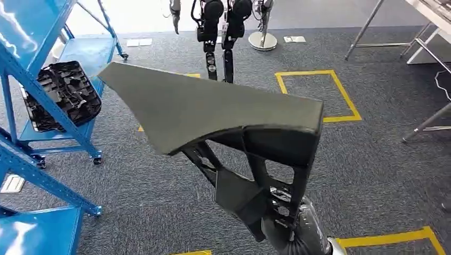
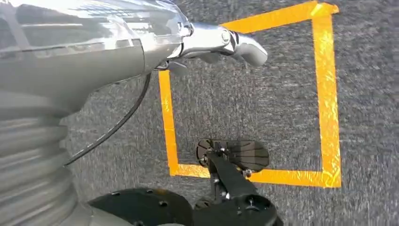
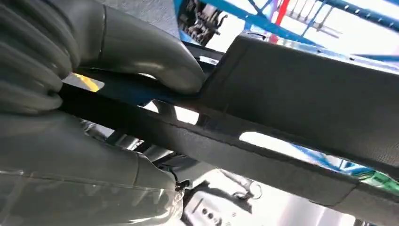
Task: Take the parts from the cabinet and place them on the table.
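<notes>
From the head view, the robot's right hand holds a big dark grey plastic part with a flat pointed panel up in the air over the grey carpet floor; the hand grips its bottom frame, and its long side runs up and left toward the blue metal cabinet, where another black ribbed plastic part sits on a shelf. In the left wrist view, the left hand hangs over the floor with nothing in it, fingers look curled in, above a yellow tape square. In the right wrist view, the grey thumb presses on the part's dark bar, so the part is right in this hand, and I think it must next be carried to the worktop, which I cannot see well.
</notes>
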Action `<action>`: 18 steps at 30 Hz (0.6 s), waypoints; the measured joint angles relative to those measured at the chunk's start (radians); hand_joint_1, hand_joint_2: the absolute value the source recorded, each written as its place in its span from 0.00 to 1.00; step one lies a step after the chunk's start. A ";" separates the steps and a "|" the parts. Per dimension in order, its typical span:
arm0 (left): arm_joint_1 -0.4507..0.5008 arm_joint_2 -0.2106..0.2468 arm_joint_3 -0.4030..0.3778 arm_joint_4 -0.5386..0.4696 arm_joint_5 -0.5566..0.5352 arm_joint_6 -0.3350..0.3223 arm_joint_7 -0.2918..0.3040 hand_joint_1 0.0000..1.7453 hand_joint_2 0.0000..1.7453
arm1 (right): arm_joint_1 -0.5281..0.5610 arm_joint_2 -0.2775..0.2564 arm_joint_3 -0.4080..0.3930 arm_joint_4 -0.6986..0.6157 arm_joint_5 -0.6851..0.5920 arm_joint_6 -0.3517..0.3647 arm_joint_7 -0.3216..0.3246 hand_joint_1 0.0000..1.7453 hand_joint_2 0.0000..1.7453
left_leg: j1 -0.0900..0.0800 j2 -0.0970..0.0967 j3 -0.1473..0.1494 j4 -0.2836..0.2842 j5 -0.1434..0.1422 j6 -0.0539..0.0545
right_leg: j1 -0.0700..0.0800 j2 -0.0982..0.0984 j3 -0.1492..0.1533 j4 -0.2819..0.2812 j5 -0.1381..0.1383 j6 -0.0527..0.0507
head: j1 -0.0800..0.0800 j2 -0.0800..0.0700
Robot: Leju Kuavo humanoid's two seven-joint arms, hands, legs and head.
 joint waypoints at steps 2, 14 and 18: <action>-0.001 -0.001 -0.001 0.000 -0.006 0.000 0.000 0.00 1.00 | 0.002 0.000 -0.007 0.000 0.000 0.000 -0.001 1.00 1.00 | 0.000 0.017 0.006 0.000 -0.005 -0.002 | -0.001 -0.008 0.060 -0.130 0.082 -0.001 | 0.000 0.000; -0.004 -0.008 -0.014 0.001 -0.016 0.002 0.010 0.00 1.00 | -0.004 0.003 -0.025 -0.006 -0.014 0.005 0.000 1.00 1.00 | -0.004 -0.031 -0.108 0.292 -0.153 -0.040 | 0.008 -0.003 0.167 -0.313 0.121 -0.039 | -0.002 0.000; -0.005 -0.008 -0.015 0.001 -0.014 0.000 0.018 0.00 1.00 | -0.010 0.009 -0.039 -0.002 -0.019 0.024 0.008 1.00 1.00 | 0.000 -0.045 -0.044 0.107 -0.011 -0.040 | 0.002 0.038 0.181 -0.309 0.112 -0.031 | -0.002 0.000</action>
